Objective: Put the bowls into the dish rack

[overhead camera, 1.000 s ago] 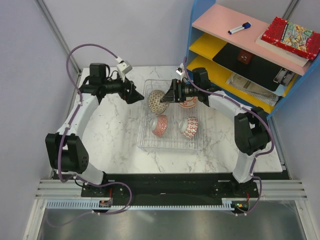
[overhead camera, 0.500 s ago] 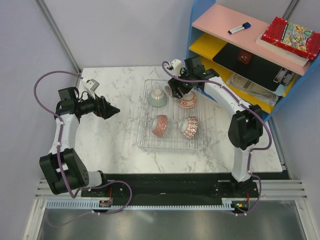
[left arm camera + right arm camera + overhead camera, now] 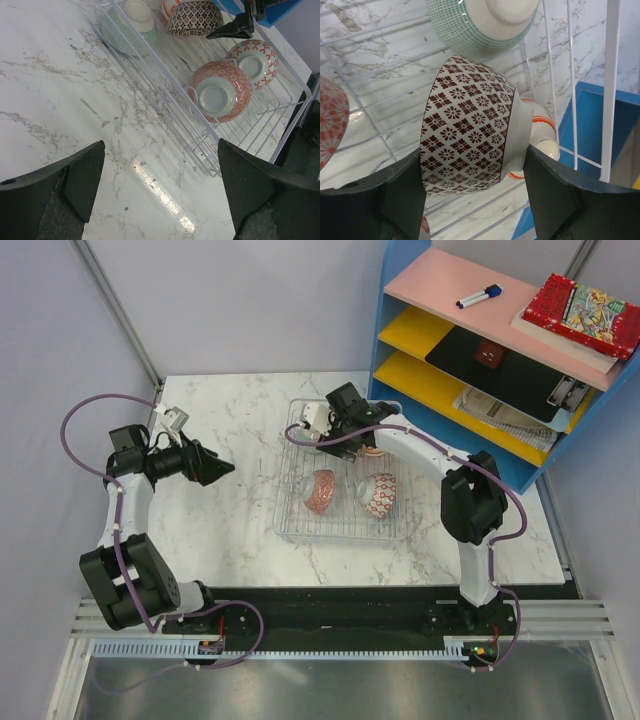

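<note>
Nearly done: four bowls (image 3: 218, 95) sit in the dish rack (image 3: 290, 525), the right hand (image 3: 471, 150) grips the brown bowl (image 3: 465, 125) there, left hand (image 3: 160, 144) open.

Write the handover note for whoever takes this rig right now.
Left gripper: open, empty, over the table left of the rack.
Right gripper: shut on the brown bowl, at the rack's far end.
In the rack: green bowl, striped bowl, two red bowls.
Done: four bowls loaded.
Left: probably just set the brown bowl down between the green and striped ones, then release.
</note>
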